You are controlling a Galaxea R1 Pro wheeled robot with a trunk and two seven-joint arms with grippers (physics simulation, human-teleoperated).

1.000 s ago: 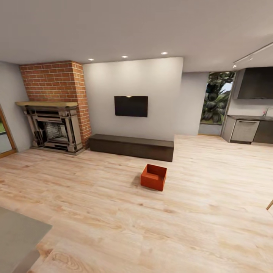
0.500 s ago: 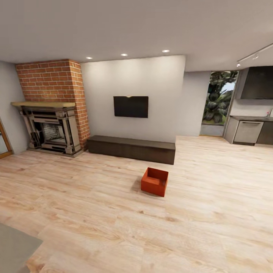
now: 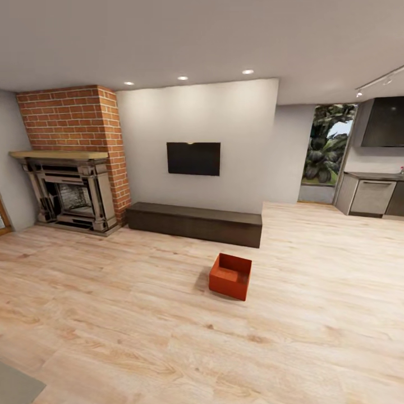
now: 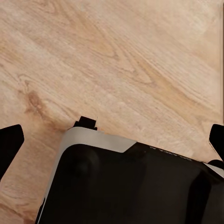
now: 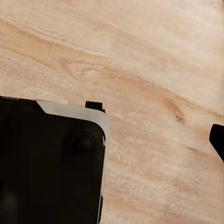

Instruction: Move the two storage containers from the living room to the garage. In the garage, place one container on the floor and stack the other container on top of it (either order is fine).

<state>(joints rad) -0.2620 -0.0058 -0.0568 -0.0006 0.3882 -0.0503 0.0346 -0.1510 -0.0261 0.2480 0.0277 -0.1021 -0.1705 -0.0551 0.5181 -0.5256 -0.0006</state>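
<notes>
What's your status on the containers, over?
Both grippers open, empty, over pale wood-plank floor. One orange-red open-top storage container ahead, on the floor before the long dark-brown cabinet. Nothing standing between.

A storage container [image 3: 230, 276] sits on the plank floor [image 3: 140, 325] before the low cabinet [image 3: 193, 223], fireplace [image 3: 70, 191] at left.

Brick fireplace [image 3: 70, 163], black TV [image 3: 193, 158], low dark cabinet [image 3: 194, 223], kitchen counter [image 3: 375, 193].

We see open wood-plank floor [image 3: 140, 314] on all sides of the storage container [image 3: 230, 276]. The low cabinet [image 3: 193, 223] stands behind it, apart. The fireplace [image 3: 70, 191] sits far left, the kitchen units [image 3: 373, 196] far right.
</notes>
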